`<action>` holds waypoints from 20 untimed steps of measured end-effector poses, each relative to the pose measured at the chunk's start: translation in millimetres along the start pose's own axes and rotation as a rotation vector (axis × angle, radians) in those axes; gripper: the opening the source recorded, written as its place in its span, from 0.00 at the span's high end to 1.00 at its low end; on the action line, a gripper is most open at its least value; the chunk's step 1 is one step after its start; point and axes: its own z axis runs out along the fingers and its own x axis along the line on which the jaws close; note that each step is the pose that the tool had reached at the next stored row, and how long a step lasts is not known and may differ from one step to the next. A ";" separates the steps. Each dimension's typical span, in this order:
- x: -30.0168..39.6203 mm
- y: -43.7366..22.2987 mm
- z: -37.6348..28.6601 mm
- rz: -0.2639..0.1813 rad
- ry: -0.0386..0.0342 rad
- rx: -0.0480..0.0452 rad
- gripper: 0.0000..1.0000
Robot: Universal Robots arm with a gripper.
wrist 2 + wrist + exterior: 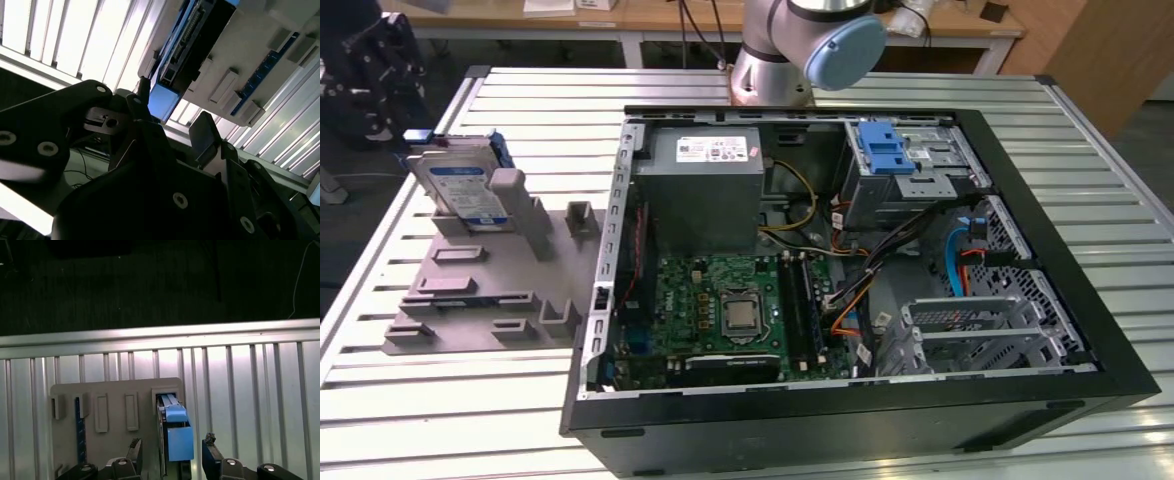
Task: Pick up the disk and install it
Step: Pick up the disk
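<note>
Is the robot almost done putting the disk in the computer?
Nothing looks finished yet. In the first wrist view the open gripper is lined up on the disk, jaws apart to either side, not squeezing. The disk stands in its grey holder, outside the open computer case, so lifting and installing remain.

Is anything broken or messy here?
Nothing looks broken or spilled. The black computer case lies open on the slatted metal table. The silver-grey hard drive with its blue frame stands on edge in a grey plastic rack, with the open jaws either side of it in the first wrist view.
</note>
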 end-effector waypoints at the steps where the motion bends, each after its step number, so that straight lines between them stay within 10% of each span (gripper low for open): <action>1: 0.0 0.1 1.8 0.000 0.0000 -0.0001 0.42; 20: 0.5 2.3 27.5 0.000 -0.0001 -0.0001 0.42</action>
